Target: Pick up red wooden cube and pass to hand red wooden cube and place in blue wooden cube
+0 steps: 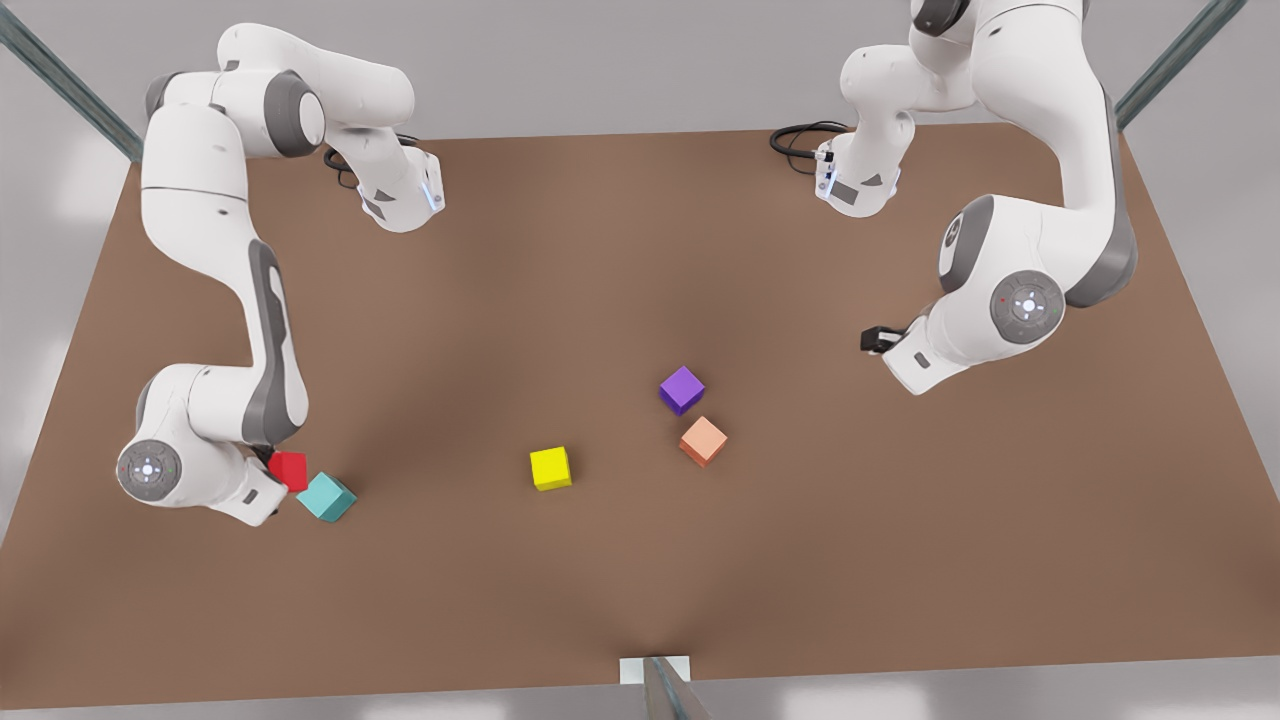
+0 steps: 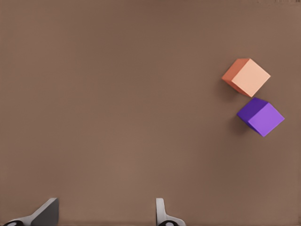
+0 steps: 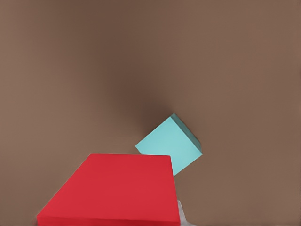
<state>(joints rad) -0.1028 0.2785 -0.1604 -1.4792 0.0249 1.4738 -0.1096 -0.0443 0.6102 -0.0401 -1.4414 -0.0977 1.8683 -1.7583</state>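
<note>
The red wooden cube [image 1: 289, 470] is at the front view's left, with my right gripper [image 1: 276, 472] shut on it. In the right wrist view the red wooden cube [image 3: 117, 188] looms close, and it hides most of the fingers. The blue wooden cube [image 1: 326, 496], teal in colour, rests on the table right beside it; the blue wooden cube [image 3: 171, 143] lies partly behind the red one's edge. My left gripper [image 1: 875, 340] waits at the front view's right, open with nothing between its fingers [image 2: 162, 214].
A purple cube [image 1: 682, 389] and a salmon-orange cube [image 1: 703, 441] lie close together right of the table's middle, also seen as the purple cube [image 2: 261, 116] and orange cube [image 2: 247, 76]. A yellow cube [image 1: 551, 468] sits near the centre. The brown table [image 1: 900, 560] spreads wide.
</note>
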